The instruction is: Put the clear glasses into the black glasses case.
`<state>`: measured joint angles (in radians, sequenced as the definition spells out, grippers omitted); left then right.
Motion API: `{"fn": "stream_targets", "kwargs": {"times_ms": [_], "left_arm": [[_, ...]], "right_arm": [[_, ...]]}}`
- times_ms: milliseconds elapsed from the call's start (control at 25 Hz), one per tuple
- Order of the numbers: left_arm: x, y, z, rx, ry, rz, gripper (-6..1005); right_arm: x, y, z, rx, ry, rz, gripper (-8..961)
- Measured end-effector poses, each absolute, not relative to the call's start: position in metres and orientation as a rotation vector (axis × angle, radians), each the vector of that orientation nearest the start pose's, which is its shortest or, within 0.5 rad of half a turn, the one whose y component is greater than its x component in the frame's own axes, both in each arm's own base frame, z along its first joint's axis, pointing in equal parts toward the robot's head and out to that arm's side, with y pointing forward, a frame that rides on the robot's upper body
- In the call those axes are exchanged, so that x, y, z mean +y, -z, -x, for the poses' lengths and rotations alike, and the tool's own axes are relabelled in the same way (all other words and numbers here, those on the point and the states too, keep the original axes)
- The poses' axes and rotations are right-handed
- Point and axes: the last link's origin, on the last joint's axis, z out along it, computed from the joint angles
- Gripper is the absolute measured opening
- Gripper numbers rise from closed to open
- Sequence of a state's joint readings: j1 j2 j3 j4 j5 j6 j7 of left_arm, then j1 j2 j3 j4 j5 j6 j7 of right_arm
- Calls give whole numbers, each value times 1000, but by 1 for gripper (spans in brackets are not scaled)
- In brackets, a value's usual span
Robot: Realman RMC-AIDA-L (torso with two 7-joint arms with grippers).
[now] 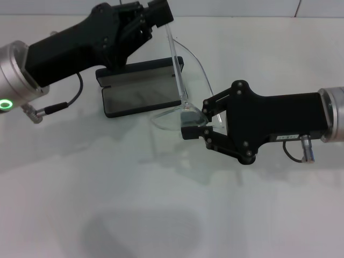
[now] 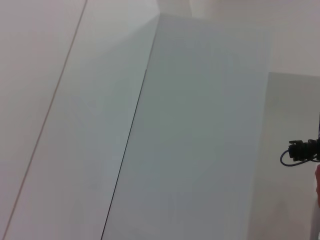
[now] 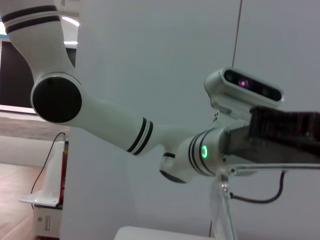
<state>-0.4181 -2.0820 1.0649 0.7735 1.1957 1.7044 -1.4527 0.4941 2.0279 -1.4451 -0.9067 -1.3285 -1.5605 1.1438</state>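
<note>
beside the open black glasses case (image 1: 141,88): clear glasses (image 1: 183,110), light, slippery, springy; my left gripper (image 1: 161,15) pinches one arm tip, my right gripper (image 1: 194,119) clamps the lens corner.

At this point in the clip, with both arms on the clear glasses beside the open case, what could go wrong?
1. The left pincer holds one thin arm tip while the right pincer grips the front of the clear glasses; pulling apart could bend or snap the plastic.
2. The glasses hang beside the black glasses case, not over it; letting go now would probably drop them on the table.
3. The left arm hangs high over the case and could knock it if lowered.
</note>
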Motion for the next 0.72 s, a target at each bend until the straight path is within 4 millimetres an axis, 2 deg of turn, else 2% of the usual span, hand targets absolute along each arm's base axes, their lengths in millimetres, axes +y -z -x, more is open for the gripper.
{"fn": "stream_targets", "kwargs": {"times_ms": [720], "left_arm": [[307,-10,181,-653,1495,2704,52]], "right_arm": [[310,17,-132,-357,-1134,2849,118]]}}
